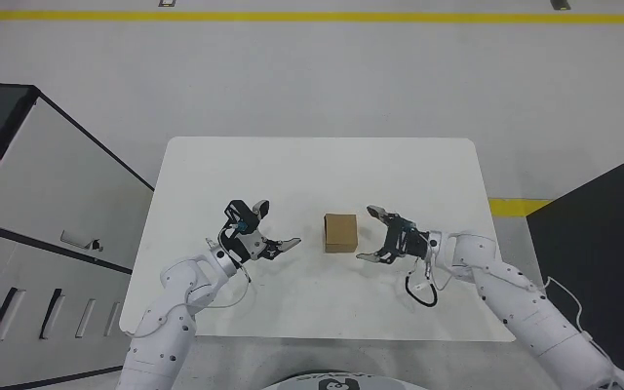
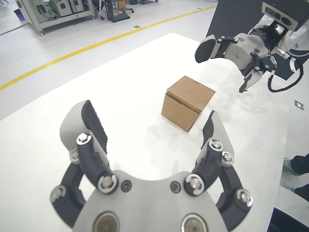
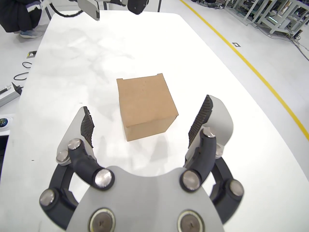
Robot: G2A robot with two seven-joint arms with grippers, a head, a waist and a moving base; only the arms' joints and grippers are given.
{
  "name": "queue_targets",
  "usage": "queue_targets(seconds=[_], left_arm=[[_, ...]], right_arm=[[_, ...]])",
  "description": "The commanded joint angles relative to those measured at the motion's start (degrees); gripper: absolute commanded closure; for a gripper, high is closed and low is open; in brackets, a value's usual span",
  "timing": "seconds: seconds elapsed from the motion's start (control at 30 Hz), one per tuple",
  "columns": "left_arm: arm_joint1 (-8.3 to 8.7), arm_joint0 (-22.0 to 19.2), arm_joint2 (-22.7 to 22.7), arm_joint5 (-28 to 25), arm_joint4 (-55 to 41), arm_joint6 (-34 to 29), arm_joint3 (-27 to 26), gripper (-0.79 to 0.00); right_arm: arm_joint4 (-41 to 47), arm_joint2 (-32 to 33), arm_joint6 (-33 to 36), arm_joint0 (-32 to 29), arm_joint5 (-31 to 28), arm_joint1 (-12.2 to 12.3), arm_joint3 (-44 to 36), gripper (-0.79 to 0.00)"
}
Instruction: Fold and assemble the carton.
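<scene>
The carton (image 1: pixel 339 232) sits near the middle of the white table (image 1: pixel 292 166), standing as a closed brown cube with all its walls up. Along one top edge, on the side facing the left arm, the lid seam shows a slightly ragged line, and at a corner a small lip stands a touch proud.

The left gripper (image 1: pixel 276 226) hangs just beside the box on one side and the right gripper (image 1: pixel 368 234) on the other. Both have their jaws spread wide, wider than the box, and hold nothing; neither touches the cardboard.

To my eye the folding is as good as done and this is the check or release at the end. If anything is left, it is pressing that lid edge fully home, which would call for one gripper to steady a wall while the other pushes down lightly, so the light box does not skid.

Nothing on the table stands in the way. A dark panel (image 1: pixel 585 224) stands off the right end, a grey cabinet (image 1: pixel 49 195) off the left, and a yellow floor line (image 1: pixel 312 17) runs beyond.
</scene>
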Motion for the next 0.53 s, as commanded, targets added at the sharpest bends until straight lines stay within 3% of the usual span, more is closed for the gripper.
queue_targets(seconds=[0.0, 0.2, 0.37, 0.5], left_arm=[[0.0, 0.0, 0.0, 0.0, 0.0, 0.0, 0.0, -0.785], [0.0, 0.0, 0.0, 0.0, 0.0, 0.0, 0.0, -0.785], [0.0, 0.0, 0.0, 0.0, 0.0, 0.0, 0.0, -0.785], [0.0, 0.0, 0.0, 0.0, 0.0, 0.0, 0.0, -0.785]], right_arm=[[0.27, 3.53, -0.05, -3.23, -0.85, 1.07, -2.83, -0.785], [1.46, 13.16, -0.03, -13.08, -2.59, 3.66, -8.88, -0.785], [4.54, 21.33, -0.66, -22.96, -0.48, 5.01, -13.77, -0.785], [4.46, 22.72, -1.48, -24.85, -0.38, 5.22, -15.06, -0.784]])
